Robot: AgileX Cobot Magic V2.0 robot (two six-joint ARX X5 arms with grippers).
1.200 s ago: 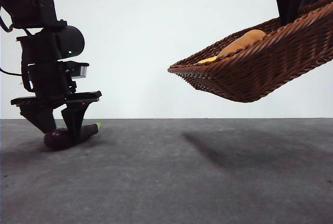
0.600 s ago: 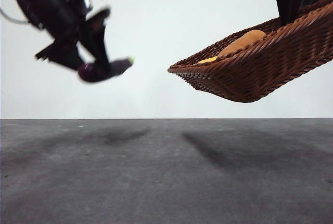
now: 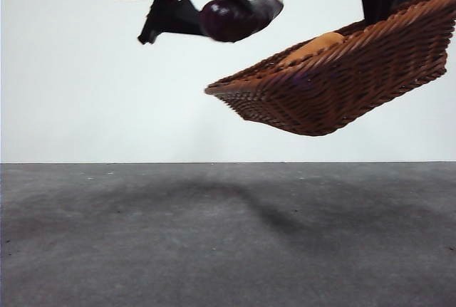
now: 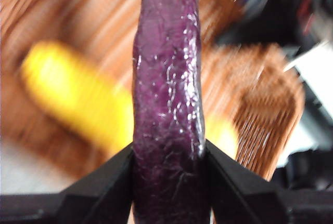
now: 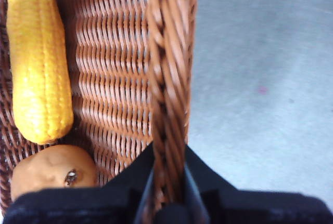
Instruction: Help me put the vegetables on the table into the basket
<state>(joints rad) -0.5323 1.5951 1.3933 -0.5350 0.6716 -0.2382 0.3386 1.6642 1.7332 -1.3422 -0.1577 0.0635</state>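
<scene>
Left gripper (image 4: 169, 169) pinches eggplant (image 3: 231, 18), airborne at 10 o'clock off basket (image 3: 335, 90). Right gripper (image 5: 167, 182) clamps the basket rim, basket aloft; corn (image 5: 39, 57) and potato (image 5: 52, 172) inside. Next: carry over, release.

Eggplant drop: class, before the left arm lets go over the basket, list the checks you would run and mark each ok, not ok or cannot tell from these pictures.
1. Left gripper shut on the eggplant: ok, jaws press both its sides.
2. Right gripper shut on the basket rim: ok.
3. Basket off the table: ok, held in the air, tilted.
4. Eggplant above the basket opening: cannot tell in the front view, where it hangs above the low end of the rim; the blurred left wrist view shows wicker behind it.
5. Free floor left in the basket: ok, bare wicker beside the corn and the potato.
6. Eggplant will stay in the tilted basket: cannot tell.
</scene>
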